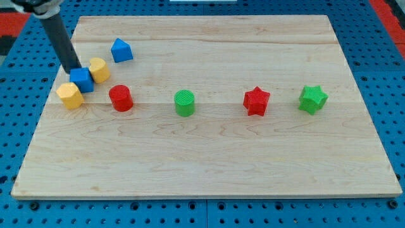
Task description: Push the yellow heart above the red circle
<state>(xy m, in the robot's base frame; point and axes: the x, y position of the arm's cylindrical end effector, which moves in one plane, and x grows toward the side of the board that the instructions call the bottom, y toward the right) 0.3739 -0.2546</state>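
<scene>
Down at the view's left side of the board, my tip [73, 68] stands at the upper left edge of the blue cube [81, 80], touching it or almost touching; I cannot tell which. It is only a plain rod, so it has nothing to open or close and it holds nothing.

Two yellow blocks are near the blue cube. One yellow block [99, 69] lies just to its right and a little higher, touching it. The other yellow block [70, 95] lies just below and left of it, also touching. Their shapes are small in this view; I judge that the upper right one is the yellow heart, but I am not sure.

The red circle [120, 98] is near, right of and below this group. If the upper yellow block is the heart, it lies to the right of my tip, with the blue cube's corner between us, and it is already higher than the red circle but left of it. So the coming push must go toward the view's right, and I must reach the heart's left side without dragging the blue cube along.

Other blocks are well apart: a blue triangle-like block [121, 50] higher up, a green circle [185, 102], a red star [256, 101] and a green star [312, 99] in a row to the right.
</scene>
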